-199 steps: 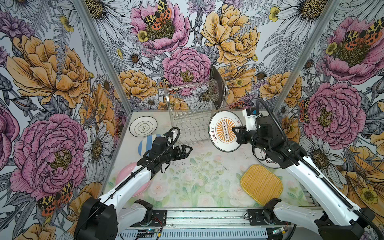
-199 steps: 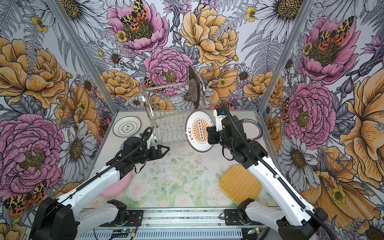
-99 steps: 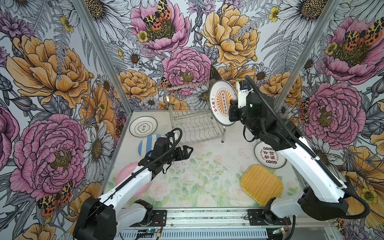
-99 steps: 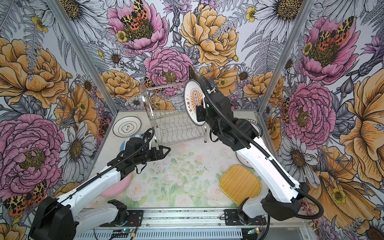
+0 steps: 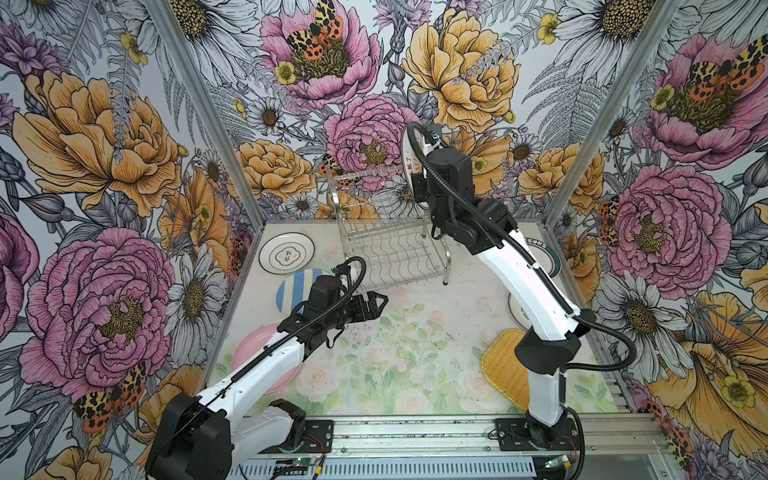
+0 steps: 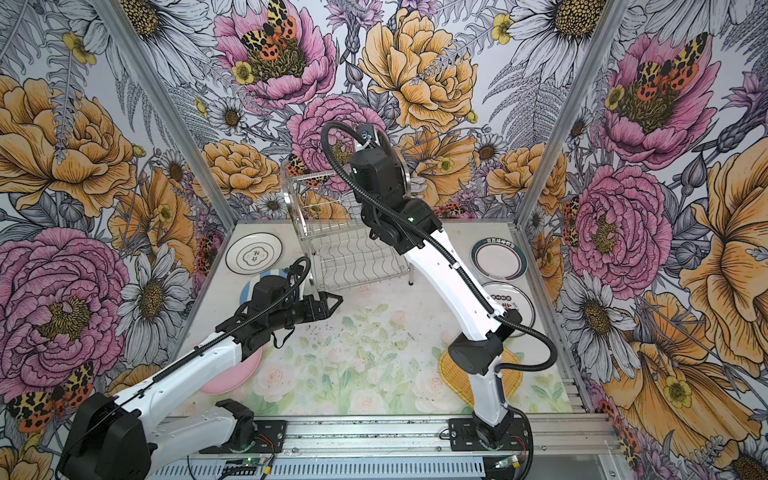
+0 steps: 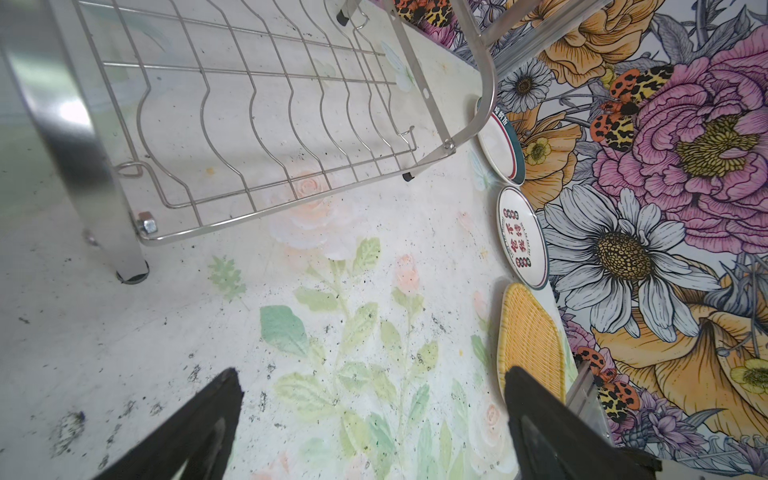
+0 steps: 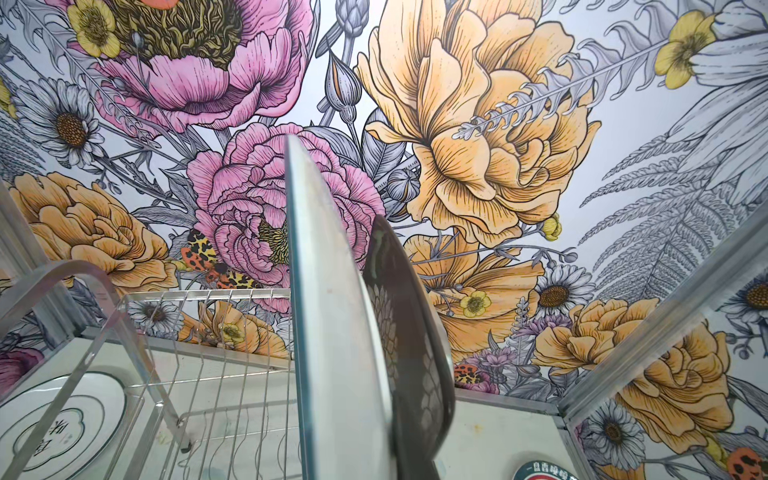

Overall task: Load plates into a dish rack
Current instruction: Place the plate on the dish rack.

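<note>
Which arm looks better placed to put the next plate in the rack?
Right. The right gripper holds a plate on edge at the top tier of the rack, beside a black plate. The left gripper hangs open, empty.

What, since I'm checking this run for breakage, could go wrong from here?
1. The orange sunburst plate hangs on edge right beside the black plate standing in the dish rack; lowering it could knock them together.
2. It may miss a slot in the upper tier and tip or drop.
3. The left gripper, jaws open, hovers near the rack's front leg; a forward move could nudge the rack.
</note>
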Robot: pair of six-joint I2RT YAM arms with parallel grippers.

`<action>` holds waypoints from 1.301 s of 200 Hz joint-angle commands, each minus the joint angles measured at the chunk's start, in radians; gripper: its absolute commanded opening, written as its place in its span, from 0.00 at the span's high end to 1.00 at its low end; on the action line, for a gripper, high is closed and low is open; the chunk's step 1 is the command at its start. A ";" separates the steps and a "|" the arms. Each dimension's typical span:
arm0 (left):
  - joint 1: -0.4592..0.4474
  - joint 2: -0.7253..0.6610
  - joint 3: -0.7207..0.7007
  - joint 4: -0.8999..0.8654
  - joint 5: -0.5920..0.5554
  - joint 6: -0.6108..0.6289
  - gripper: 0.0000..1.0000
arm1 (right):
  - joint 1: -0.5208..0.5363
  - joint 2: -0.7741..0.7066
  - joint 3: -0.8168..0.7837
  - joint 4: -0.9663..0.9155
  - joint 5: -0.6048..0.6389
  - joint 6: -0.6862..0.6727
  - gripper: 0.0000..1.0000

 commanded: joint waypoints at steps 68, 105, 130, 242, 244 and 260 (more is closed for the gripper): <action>-0.007 -0.041 -0.038 0.034 -0.026 -0.019 0.01 | -0.072 0.182 0.190 0.086 0.059 -0.070 1.00; -0.006 -0.039 -0.040 0.033 -0.028 -0.019 0.01 | -0.084 0.199 0.178 0.086 0.039 -0.050 1.00; -0.006 -0.039 -0.039 0.034 -0.028 -0.020 0.01 | -0.093 0.208 0.167 0.086 0.033 -0.044 1.00; -0.002 -0.036 -0.043 0.033 -0.022 -0.020 0.01 | -0.112 0.183 0.065 0.086 0.010 -0.027 1.00; -0.001 -0.035 -0.043 0.032 -0.021 -0.020 0.01 | -0.112 0.181 0.064 0.086 0.011 -0.027 1.00; -0.003 -0.035 -0.045 0.032 -0.020 -0.019 0.01 | -0.113 0.175 0.051 0.086 0.009 -0.025 1.00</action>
